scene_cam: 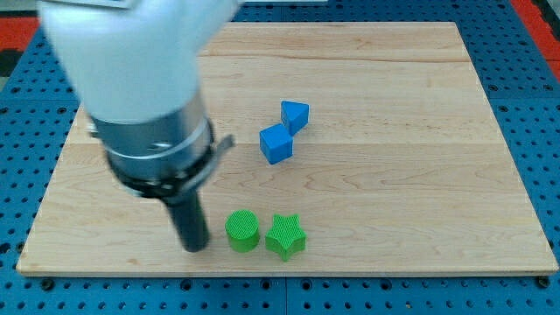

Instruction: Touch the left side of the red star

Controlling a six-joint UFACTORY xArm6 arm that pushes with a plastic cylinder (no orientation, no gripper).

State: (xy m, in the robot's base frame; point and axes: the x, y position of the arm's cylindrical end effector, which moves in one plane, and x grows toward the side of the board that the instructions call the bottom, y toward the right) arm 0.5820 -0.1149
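No red star shows in the camera view. My tip rests on the board near the view's bottom, just left of a green cylinder. A green star sits right next to the cylinder on its right. A blue cube and a blue triangular block sit touching each other near the board's middle, up and to the right of my tip. The arm's white and grey body covers the board's upper left and may hide things behind it.
The wooden board lies on a blue perforated table. The board's bottom edge runs close below my tip.
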